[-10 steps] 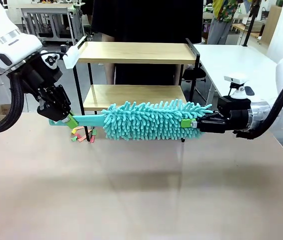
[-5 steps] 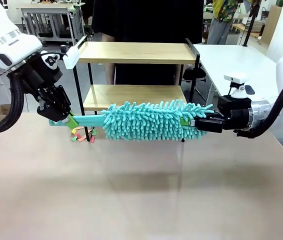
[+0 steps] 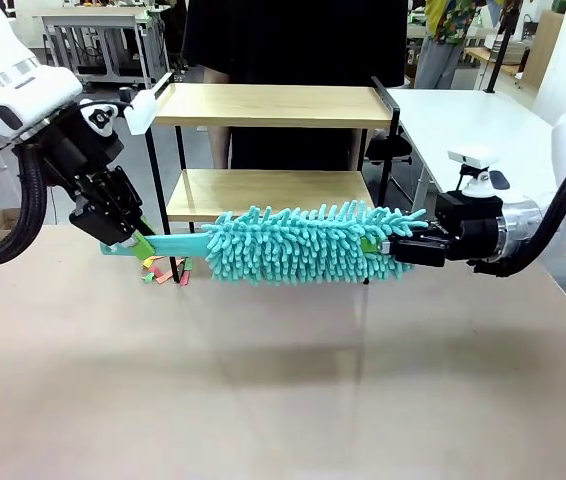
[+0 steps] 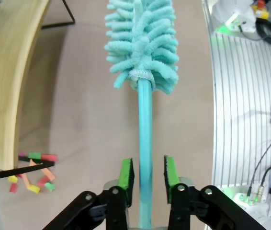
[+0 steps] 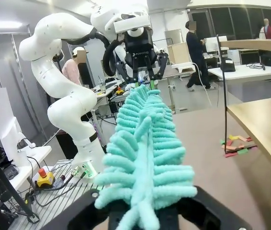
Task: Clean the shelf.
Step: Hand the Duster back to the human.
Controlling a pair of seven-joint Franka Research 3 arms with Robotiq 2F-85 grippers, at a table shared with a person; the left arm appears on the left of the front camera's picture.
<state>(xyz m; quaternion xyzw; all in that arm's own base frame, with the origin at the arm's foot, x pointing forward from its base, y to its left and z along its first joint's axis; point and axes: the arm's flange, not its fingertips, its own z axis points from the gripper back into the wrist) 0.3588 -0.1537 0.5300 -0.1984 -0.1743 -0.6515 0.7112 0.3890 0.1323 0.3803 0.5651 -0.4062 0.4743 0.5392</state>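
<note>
The shelf [image 3: 268, 150] stands at the far edge of the table [image 3: 283, 390], near the middle, its four black legs on the brown top and its two light wooden boards one above the other; a person in dark clothing [image 3: 293, 40] stands just behind it at the far side; in the left wrist view a curved piece of its lower board [image 4: 6, 81] lies along the picture's left edge, and in the right wrist view both boards [image 5: 265, 120] show at the right

A teal fluffy duster [image 3: 303, 243] hangs level in front of the lower board, clear of the table top, stretched between the two arms; its thin teal handle [image 3: 178, 243] points toward the table's left edge and its tufted head toward the right edge

The left gripper [image 3: 135, 240] sits at the handle's end near the shelf's front left leg; in the left wrist view its green pads [image 4: 125, 175] stand on either side of the handle [image 4: 145, 158] with a thin gap showing on each side, so the jaws are slightly spread and only loosely about it

The right gripper [image 3: 388, 246] is pressed together on the far tip of the duster's head, its fingers buried in the tufts by the shelf's front right leg; in the right wrist view the tufts [image 5: 145, 158] rise straight out of the gripper's black body

A small scatter of coloured paper scraps [image 3: 166, 270] lies on the table beside the shelf's front left leg, beneath the handle; the left wrist view shows them [image 4: 32, 172] at the lower left
</note>
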